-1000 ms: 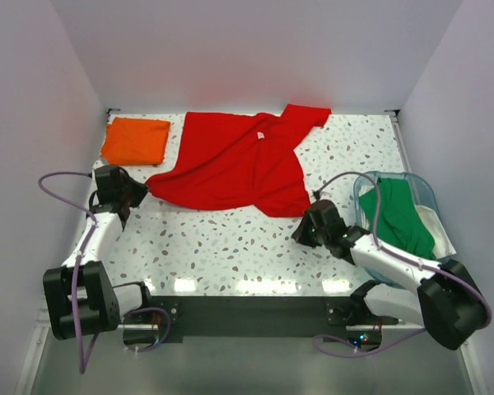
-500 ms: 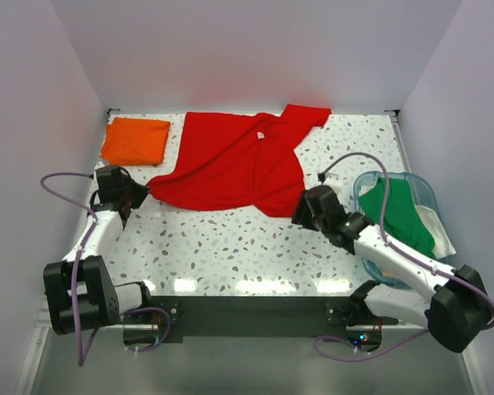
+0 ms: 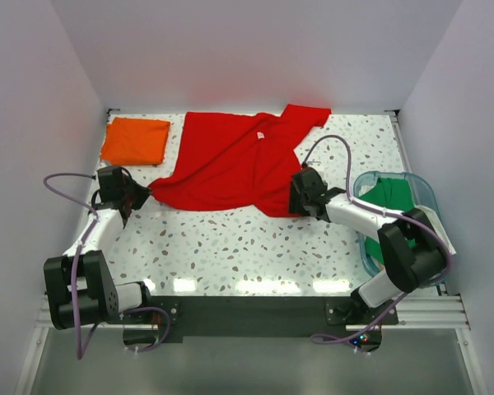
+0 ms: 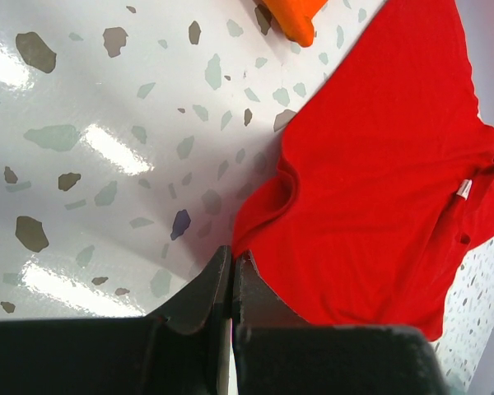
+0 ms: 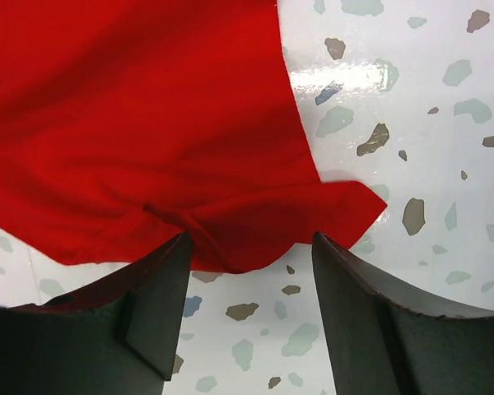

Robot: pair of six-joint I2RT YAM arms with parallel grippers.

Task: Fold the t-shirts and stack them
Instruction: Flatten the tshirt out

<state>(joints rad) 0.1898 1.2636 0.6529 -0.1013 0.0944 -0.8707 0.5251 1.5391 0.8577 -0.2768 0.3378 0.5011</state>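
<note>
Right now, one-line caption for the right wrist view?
Open right gripper straddling the red t-shirt hem near its corner, speckled table beneath.

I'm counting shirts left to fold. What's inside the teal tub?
A green t-shirt lies in the tub; the right arm covers much of it, but a white cloth can be seen beside it.

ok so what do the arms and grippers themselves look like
Both match. The left arm and right arm have white tubular links with chunky black joints. The left gripper and right gripper each have two matte black, wedge-shaped fingers. A thin lilac cable loops off each wrist. No markings are visible.
</note>
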